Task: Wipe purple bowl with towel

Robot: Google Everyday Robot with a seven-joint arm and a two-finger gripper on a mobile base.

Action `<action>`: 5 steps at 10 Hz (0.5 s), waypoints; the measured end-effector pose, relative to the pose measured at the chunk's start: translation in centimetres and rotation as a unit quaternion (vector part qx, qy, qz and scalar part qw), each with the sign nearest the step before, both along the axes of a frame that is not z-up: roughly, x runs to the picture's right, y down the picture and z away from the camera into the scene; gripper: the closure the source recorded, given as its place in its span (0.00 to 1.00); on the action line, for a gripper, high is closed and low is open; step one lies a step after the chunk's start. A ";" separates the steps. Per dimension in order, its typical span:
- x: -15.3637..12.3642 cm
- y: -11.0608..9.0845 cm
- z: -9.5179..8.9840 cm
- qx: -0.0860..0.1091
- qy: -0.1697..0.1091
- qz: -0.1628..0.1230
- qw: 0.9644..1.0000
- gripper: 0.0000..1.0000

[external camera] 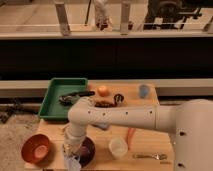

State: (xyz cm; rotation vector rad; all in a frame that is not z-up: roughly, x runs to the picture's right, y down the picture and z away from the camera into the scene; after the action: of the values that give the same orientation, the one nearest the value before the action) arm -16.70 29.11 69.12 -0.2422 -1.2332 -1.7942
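Your end effector (73, 151) is down at the near edge of the table (145, 144), close to the left corner, pointing down at a slant over the left side of the purple bowl (88, 151). From the camera view you can tell it's clamped on the towel, since the cloth moves with the tip. The towel (74, 162) shows as a pale bunch right under it, lying across the bowl's near-left rim and hanging toward the table edge.

My read is that you're in the wiping step itself: the towel is in contact with the bowl, not hovering on approach. Next you'd want to drag the towel across the inside toward the right rim, with light downward pressure so the bowl doesn't skate off the edge.

Watch your neighbours in the same view. The brown bowl (36, 148) sits just beside it at the left corner, and the white cup (118, 147) is near on the right. The green tray (50, 100) at the far-left corner is well apart.
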 end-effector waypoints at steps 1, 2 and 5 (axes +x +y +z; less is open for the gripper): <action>0.9 0.3 -0.3 -0.004 0.009 0.002 1.000 1.00; 1.6 0.3 -0.4 -0.005 0.017 0.004 1.000 1.00; 4.9 0.4 0.1 -0.009 0.059 0.014 0.998 1.00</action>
State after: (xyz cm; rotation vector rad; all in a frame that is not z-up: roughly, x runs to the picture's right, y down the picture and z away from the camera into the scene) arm -11.76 29.50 69.20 -0.3341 -1.1650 -1.7208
